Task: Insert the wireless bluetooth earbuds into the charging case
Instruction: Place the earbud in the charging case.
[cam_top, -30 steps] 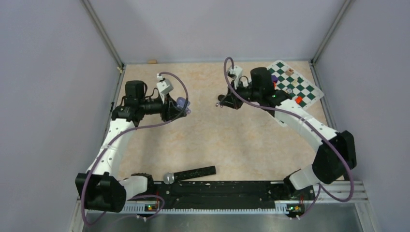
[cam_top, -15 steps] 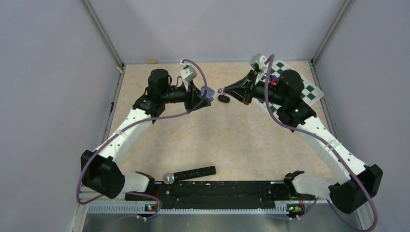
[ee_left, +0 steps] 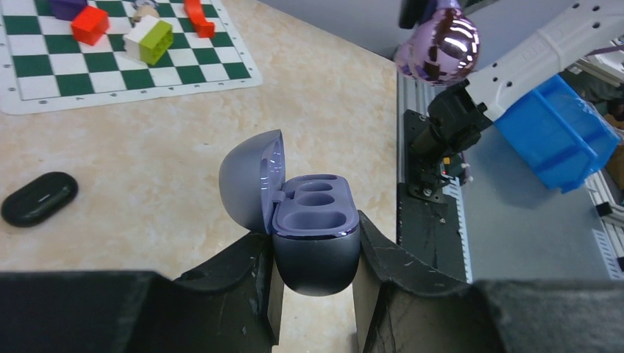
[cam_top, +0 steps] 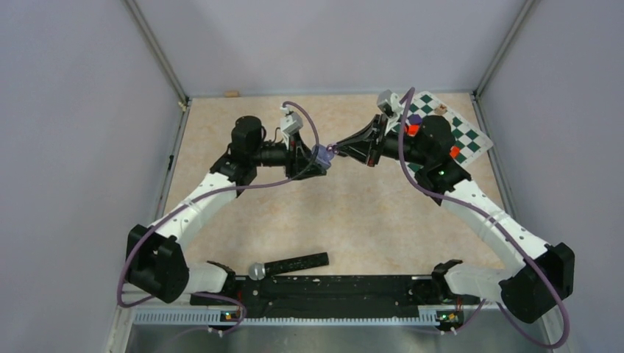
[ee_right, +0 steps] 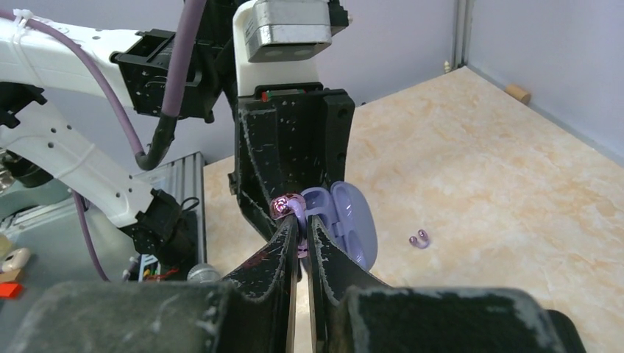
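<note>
My left gripper (cam_top: 318, 159) is shut on the lilac charging case (ee_left: 316, 235), held above the table with its lid open and both wells empty. The case also shows in the top view (cam_top: 321, 154). My right gripper (ee_right: 303, 229) is shut on a pale lilac earbud (ee_right: 288, 205), holding it just above the open case (ee_right: 346, 220). From the left wrist that earbud (ee_left: 438, 45) hangs at the upper right. In the top view my right gripper (cam_top: 340, 145) nearly touches the case. A second lilac earbud (ee_right: 419, 240) lies on the table. No black earbuds are in view.
A black oval case (ee_left: 39, 198) lies shut on the table near the chessboard mat (cam_top: 465, 140), which carries coloured blocks (ee_left: 90, 24). A black bar with a silver knob (cam_top: 291, 265) lies near the front rail. A blue bin (ee_left: 559, 132) stands off the table.
My left arm swung inward and my right gripper rose to meet at the table's middle. My left gripper carried the open case right, and my right gripper brought the lilac earbud up to just over it.
</note>
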Controlling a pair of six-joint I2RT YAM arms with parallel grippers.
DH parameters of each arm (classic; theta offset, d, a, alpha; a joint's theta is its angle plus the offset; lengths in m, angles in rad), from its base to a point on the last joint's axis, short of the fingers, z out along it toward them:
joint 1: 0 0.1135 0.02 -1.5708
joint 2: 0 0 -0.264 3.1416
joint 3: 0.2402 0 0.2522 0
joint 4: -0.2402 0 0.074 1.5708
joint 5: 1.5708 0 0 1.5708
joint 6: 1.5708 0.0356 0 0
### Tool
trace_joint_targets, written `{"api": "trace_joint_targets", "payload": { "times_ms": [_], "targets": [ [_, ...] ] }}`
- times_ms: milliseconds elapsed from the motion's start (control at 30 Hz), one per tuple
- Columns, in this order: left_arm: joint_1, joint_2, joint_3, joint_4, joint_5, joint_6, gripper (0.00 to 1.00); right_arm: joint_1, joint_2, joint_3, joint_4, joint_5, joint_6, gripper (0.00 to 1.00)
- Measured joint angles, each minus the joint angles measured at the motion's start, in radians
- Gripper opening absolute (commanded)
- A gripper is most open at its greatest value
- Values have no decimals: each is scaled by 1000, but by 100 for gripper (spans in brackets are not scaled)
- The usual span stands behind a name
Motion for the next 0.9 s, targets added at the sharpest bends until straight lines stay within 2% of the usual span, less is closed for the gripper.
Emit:
{"api": "trace_joint_targets", "payload": {
  "times_ms": [467, 633, 900],
  "targets": [
    [-33, -27, -21, -29, 109, 106, 7, 40, 39, -43, 71, -57, 12, 8],
    [-40, -27, -21, -68, 126, 165, 8, 86, 72, -43, 63, -65, -1, 8],
    [-40, -28, -21, -89, 129, 208, 8, 92, 73, -43, 52, -64, -26, 7]
  ]
}}
